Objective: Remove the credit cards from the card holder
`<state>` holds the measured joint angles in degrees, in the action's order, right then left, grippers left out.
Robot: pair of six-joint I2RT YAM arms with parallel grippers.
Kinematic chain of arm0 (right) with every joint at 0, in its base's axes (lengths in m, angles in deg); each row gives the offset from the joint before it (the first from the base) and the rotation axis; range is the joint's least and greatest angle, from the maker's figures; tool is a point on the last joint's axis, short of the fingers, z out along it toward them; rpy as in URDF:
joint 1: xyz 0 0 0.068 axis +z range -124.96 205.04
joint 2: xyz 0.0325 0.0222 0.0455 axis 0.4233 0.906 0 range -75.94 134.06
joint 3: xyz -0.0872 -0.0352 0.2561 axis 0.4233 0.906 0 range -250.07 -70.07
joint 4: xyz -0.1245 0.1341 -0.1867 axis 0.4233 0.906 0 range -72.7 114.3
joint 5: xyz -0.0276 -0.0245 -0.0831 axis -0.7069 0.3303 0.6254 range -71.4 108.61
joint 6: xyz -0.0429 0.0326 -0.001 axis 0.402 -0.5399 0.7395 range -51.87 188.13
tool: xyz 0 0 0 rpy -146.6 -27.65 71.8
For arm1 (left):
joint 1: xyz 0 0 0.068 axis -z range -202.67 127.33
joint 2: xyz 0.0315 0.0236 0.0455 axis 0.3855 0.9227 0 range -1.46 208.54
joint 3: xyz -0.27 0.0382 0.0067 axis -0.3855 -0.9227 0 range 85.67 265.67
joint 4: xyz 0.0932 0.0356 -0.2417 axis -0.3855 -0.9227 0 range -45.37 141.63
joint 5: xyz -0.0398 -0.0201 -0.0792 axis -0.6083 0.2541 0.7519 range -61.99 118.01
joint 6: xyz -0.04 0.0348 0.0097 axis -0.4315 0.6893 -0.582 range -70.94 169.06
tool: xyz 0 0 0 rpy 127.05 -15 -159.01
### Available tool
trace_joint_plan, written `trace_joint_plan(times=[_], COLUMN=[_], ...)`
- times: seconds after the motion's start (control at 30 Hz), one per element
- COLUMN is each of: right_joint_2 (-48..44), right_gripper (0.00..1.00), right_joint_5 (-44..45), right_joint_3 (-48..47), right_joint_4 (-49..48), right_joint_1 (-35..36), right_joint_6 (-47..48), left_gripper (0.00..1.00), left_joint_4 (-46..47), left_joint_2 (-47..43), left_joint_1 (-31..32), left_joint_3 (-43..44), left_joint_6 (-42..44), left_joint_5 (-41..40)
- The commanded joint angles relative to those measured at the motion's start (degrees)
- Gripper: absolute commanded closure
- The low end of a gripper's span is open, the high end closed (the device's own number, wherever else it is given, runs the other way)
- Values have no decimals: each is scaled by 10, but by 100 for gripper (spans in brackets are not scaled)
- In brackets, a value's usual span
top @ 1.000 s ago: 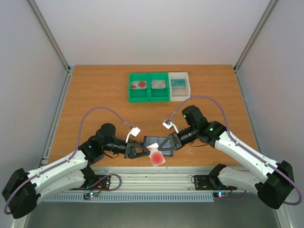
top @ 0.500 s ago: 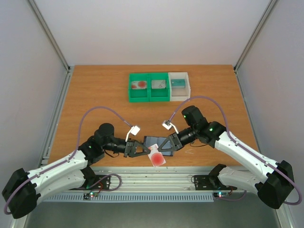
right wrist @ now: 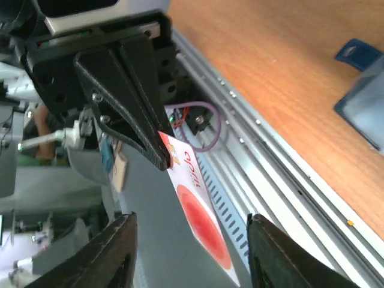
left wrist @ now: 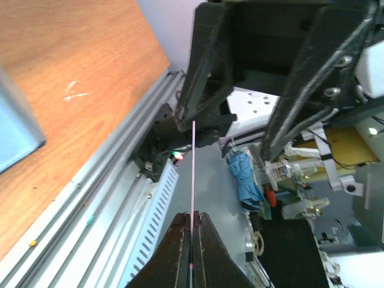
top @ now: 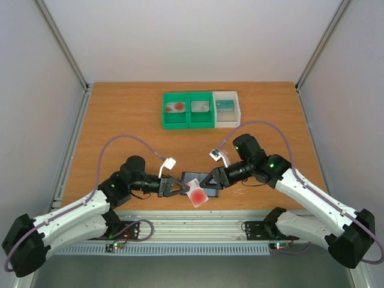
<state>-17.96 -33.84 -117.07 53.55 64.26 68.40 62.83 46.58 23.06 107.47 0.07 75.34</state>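
Left gripper (left wrist: 191,219): fingers (left wrist: 180,246) pinched tight on one short edge of the grey-white card (right wrist: 203,223), red blotch facing the right wrist camera. The card is in the air, clear of the table (top: 120,114) and just off the near side of the card holder (top: 192,177).

Right gripper (top: 207,182): fingers (right wrist: 114,252) spread wide either side of the card's free end, with gaps on both sides. It holds nothing.

The card holder lies flat on the table between the two grippers, close to the near edge.

Progress: one card looks fully out of the holder and sits in the left grip only. A teal card is in the white bin at the far side, but none can be made out at the holder from any view, so whether there is one in there can't be told. Likely left to do: put this card down, then check the holder.

Edges and room: the work sits right by the near edge, with the metal rail (top: 192,219) just below the card, so a drop here could land on the rail or off the table. The two grippers are nose to nose with little slack between them. There is wide bare wood to the left, to the right and behind. The green bins (top: 188,126) and white bin (top: 226,124) are well apart at the far side, with cards inside them.
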Motion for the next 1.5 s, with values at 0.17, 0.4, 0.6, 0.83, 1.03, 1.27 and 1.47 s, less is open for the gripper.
trace_joint_plan(times=[0.17, 0.4, 0.6, 0.83, 1.03, 1.27, 1.47], right_joint_2=[-40, -52, -66, -57, -31, -20, -16], right_gripper=[13, 2, 2, 2, 1, 2, 1], right_joint_5=[185, 219, 241, 236, 246, 254, 260], right_joint_3=[-34, -24, -12, -10, -16, -20, -22], right_joint_4=[39, 37, 33, 15, 14, 11, 16], right_joint_1=[3, 3, 3, 3, 2, 2, 2], right_joint_6=[-54, -76, -85, -73, -52, -51, -47], left_gripper=[100, 100, 100, 100, 100, 100, 100], left_joint_4=[-244, -310, -269, -198, -130, -65, -28], left_joint_2=[-28, -13, 50, 204, 330, 443, 516], left_joint_1=[-1, -8, -40, -121, -143, -179, -203], left_joint_3=[113, 160, 169, 241, 334, 412, 463], left_joint_6=[93, 117, 112, 114, 120, 127, 134], left_joint_5=[-213, -431, -577, -566, -605, -624, -610])
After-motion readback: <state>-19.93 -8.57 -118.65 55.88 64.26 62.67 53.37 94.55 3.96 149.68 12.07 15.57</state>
